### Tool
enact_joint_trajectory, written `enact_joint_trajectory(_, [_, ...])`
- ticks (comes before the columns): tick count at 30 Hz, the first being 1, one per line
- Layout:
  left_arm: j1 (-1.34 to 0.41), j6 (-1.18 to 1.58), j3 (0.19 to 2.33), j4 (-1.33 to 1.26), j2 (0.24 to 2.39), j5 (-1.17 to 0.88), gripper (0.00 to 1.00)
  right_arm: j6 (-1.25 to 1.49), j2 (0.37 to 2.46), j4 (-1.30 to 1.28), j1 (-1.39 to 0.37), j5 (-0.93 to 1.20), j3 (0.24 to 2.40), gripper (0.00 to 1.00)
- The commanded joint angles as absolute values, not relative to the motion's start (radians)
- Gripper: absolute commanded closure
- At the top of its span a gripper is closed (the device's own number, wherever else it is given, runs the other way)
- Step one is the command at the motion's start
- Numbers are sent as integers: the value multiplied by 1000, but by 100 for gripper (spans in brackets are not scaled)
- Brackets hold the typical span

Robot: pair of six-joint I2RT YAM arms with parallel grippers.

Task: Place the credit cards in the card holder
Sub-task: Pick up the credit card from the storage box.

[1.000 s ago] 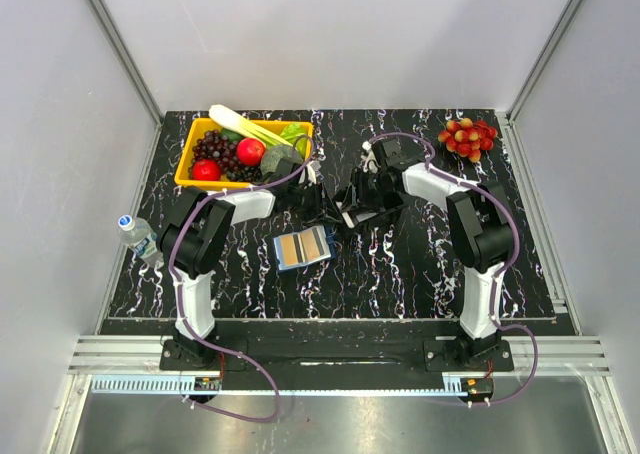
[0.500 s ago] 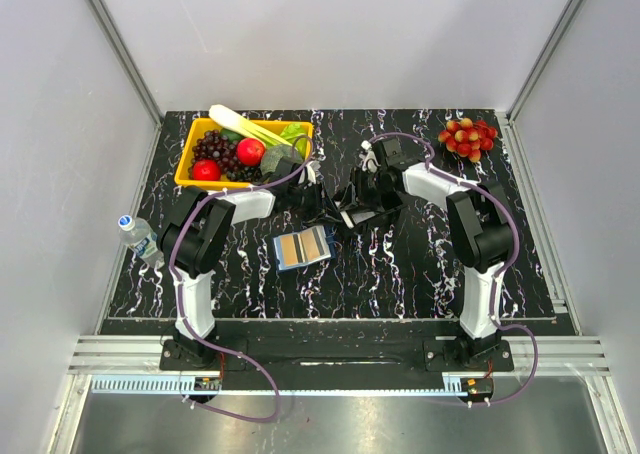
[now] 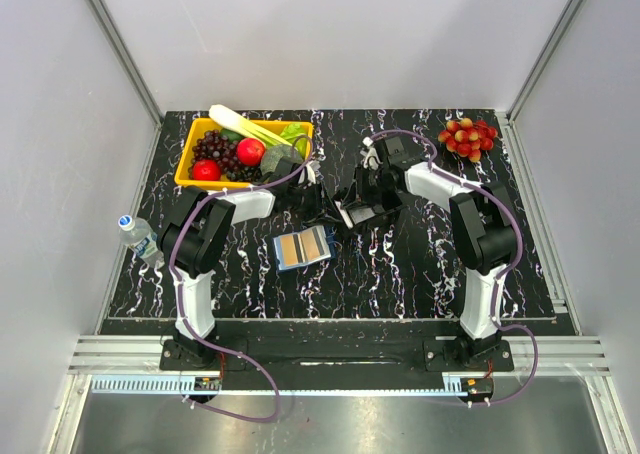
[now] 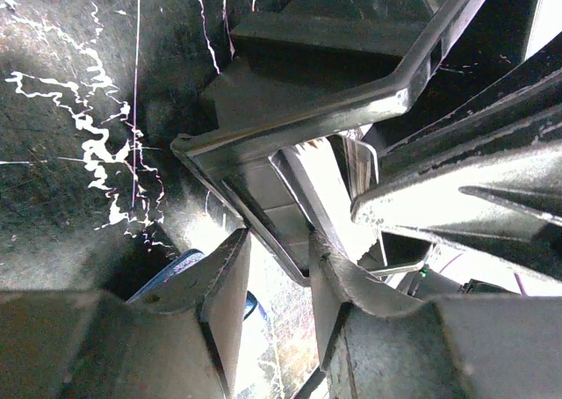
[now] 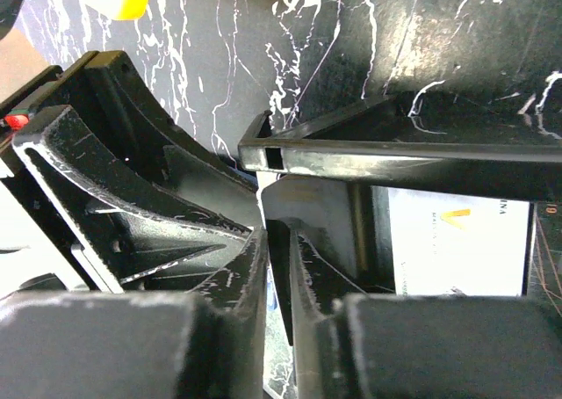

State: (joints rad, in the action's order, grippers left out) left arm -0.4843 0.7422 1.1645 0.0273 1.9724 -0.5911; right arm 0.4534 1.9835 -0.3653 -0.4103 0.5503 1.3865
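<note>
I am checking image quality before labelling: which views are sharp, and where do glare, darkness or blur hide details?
Top external: evenly lit and sharp, the yellow basket and card holder clear, though small. Left wrist: fairly bright, close parts blurred, with a blown-out bright patch low in the middle; the black tray is hard to read. Right wrist: the near right gripper is soft, and the white card is pale, its print barely legible.

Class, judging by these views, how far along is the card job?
Done: tan cards appear to sit in the open card holder. In hand: left gripper clamps the black tray by its rim; right gripper has its jaws nearly together about a thin white edge, probably a card. Left: a white card lies in the tray, unslotted.
</note>
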Motion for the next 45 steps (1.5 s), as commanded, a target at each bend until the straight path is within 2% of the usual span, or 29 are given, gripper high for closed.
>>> enact_joint_trajectory(1, [-486,749,1166,-43,1967,-603,64,469,1930,-351,-419,563,1384,86])
enact_joint_trajectory(10, [-488,749,1157,-45,1957,-601,64,428,1913,-399,-419,388,1428,94])
enact_joint_trajectory(12, [-486,747,1158,-44,1956,-600,64,419,1917,-405,-417,380,1436,100])
enact_joint_trajectory(21, [-488,746,1158,-45,1960,-600,63,315,1948,-514,-465,301,1499,100])
enact_joint_trajectory(33, [-486,746,1164,-40,1959,-600,64,236,2002,-621,-499,215,1534,89])
enact_joint_trajectory(38, [-486,742,1164,-37,1959,-601,64,215,2011,-643,-506,227,1537,88])
enact_joint_trajectory(41, [-486,744,1163,-38,1960,-598,64,210,2014,-649,-508,236,1540,84])
enact_joint_trajectory(43, [-485,744,1163,-37,1960,-598,64,210,2014,-652,-508,229,1542,84])
enact_joint_trajectory(45, [-488,744,1163,-38,1957,-597,64,212,2005,-653,-509,221,1543,92])
